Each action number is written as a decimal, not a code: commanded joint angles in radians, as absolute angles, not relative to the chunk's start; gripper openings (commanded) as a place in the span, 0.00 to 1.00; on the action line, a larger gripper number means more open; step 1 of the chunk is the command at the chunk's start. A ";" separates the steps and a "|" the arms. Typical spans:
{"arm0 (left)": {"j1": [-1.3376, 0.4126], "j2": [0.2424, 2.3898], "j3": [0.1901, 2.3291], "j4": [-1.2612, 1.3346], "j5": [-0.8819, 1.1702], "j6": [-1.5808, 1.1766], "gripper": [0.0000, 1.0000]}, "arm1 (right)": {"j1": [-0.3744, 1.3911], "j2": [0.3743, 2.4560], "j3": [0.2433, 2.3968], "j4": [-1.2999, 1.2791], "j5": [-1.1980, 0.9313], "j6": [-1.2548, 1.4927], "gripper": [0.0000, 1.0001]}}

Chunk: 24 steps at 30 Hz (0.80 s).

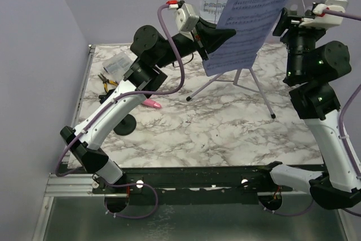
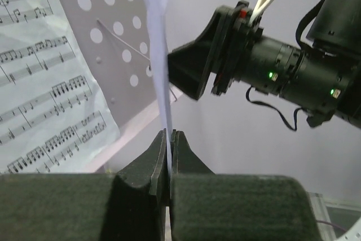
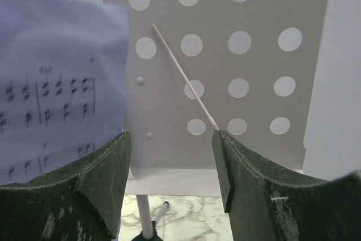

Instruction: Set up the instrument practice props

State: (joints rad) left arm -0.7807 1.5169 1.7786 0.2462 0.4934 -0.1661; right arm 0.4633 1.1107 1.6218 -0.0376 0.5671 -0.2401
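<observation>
L gripper (image 2: 170, 142) is pinched shut on one edge of a music page (image 1: 248, 26). The page is up in the air, just in front of the music stand (image 3: 265, 55). R gripper (image 3: 171, 139) is open w/ nothing in it, right by the page's other side.

What could go wrong:
- The page is held by one edge only, so it may flop or bend. Then it could miss the little shelf at the bottom of the stand & slide down to the desk (image 1: 225, 134).
- The stand has skinny legs (image 1: 239, 76). A bump from either arm could tip it over.
- Pushing this page in could knock off the other page (image 2: 39, 83) that's on the stand.
- A tight pinch + a pull could crease or rip the paper.

The pink mic (image 1: 151, 104) & its black round stand (image 1: 124, 125) sit on the desk by the L arm. I think they're not set up yet.
</observation>
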 commanded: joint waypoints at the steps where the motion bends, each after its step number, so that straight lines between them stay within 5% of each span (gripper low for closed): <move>1: -0.781 1.593 1.908 0.205 0.503 -0.110 0.00 | 0.465 1.134 1.623 0.111 0.633 -0.449 0.65; 24: -0.713 1.736 2.138 0.174 0.206 -0.138 0.00 | 0.346 1.298 1.724 0.140 0.617 -0.593 0.62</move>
State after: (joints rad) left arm -0.7410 1.7306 2.1036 0.1795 0.2817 -0.1066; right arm 0.3794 1.2831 1.6939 0.1658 0.6300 -0.6029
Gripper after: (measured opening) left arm 0.018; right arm 0.621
